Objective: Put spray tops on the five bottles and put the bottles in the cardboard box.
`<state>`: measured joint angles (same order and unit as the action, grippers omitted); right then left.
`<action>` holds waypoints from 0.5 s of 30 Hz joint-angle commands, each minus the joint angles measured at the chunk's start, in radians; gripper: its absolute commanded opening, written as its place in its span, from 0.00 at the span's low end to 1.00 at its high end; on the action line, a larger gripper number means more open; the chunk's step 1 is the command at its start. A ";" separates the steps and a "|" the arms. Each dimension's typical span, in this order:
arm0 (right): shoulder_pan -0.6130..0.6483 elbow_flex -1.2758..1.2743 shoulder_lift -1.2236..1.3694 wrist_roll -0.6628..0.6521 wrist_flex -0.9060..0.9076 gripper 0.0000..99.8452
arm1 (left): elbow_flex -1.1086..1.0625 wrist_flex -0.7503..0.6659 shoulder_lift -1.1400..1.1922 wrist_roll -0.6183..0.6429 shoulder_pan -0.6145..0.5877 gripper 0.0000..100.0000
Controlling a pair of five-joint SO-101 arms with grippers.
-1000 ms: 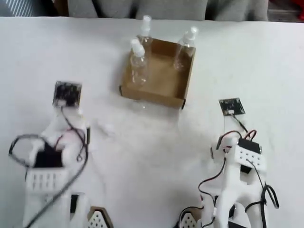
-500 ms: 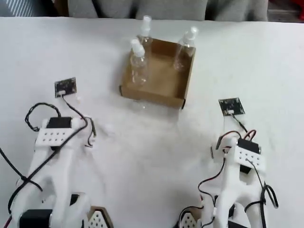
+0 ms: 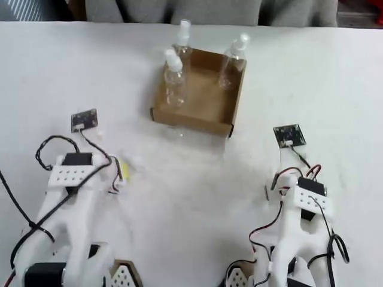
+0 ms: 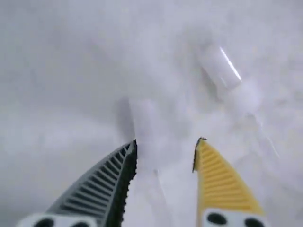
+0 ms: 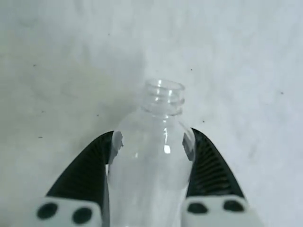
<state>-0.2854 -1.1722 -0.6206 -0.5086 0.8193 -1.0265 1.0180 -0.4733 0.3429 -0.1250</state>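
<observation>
Well apart from the box (image 3: 191,121), the uncapped bottle (image 5: 150,165) is clamped by the right gripper (image 5: 154,137) and could be twisted askew if capped off-axis. The top (image 4: 143,120) just ahead of the left gripper's (image 4: 166,141) spread fingers could be nudged away. No print is seen.

Box (image 3: 191,121) showing plain brown. Bottles (image 3: 174,81) at box looking clear, sprayers (image 3: 172,57) white. Table (image 3: 311,72) around box showing white. Left gripper (image 4: 165,141) wearing one grey ribbed finger, one yellow. Right gripper (image 5: 154,134) showing black ribbed fingers; held bottle (image 5: 151,175) looking clear.
</observation>
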 commanded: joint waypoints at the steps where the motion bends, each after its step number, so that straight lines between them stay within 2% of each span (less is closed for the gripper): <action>1: -0.004 0.006 -0.027 -0.014 -0.013 0.02 | 0.002 -0.037 0.002 0.029 -0.002 0.21; 6: -0.004 0.006 -0.027 -0.015 -0.013 0.02 | 0.000 -0.041 0.004 0.029 -0.047 0.21; 15: -0.004 0.006 -0.027 -0.015 -0.012 0.02 | 0.002 -0.041 0.004 0.032 -0.048 0.21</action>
<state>-0.2854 -1.1722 -0.6206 -0.5117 0.8193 -1.0311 0.9950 -0.4733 0.3659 -0.1603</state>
